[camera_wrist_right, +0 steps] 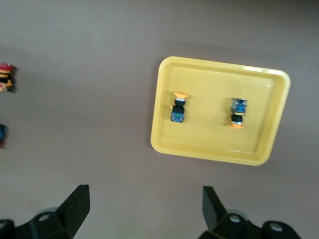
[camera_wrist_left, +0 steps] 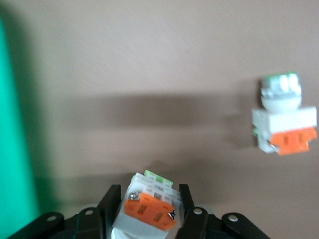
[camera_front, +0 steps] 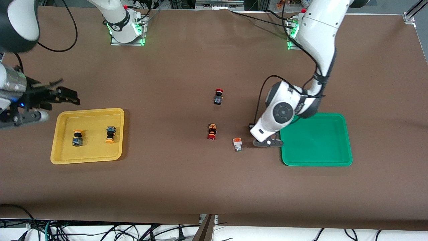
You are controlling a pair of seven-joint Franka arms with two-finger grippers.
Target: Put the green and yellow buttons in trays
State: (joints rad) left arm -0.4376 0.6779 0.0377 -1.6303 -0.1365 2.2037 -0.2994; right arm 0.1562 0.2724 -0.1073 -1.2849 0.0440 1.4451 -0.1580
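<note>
My left gripper (camera_front: 267, 143) is low over the table beside the green tray (camera_front: 316, 160), which holds nothing. In the left wrist view this gripper (camera_wrist_left: 149, 191) is shut on a white-grey button with an orange block (camera_wrist_left: 149, 209). A second white-grey button (camera_front: 237, 144) lies on the table close by and also shows in the left wrist view (camera_wrist_left: 284, 117). The yellow tray (camera_front: 87, 115) holds two yellow-capped buttons (camera_front: 77, 138) (camera_front: 110, 134). My right gripper (camera_front: 68, 92) is open and empty, up over the table by that tray's rim.
Two red-capped black switches (camera_front: 218, 96) (camera_front: 212, 131) lie mid-table. The right wrist view shows the yellow tray (camera_wrist_right: 209, 137) with its two buttons (camera_wrist_right: 178, 107) (camera_wrist_right: 238, 112), and my open right gripper (camera_wrist_right: 144, 204). The green tray's edge shows in the left wrist view (camera_wrist_left: 15, 149).
</note>
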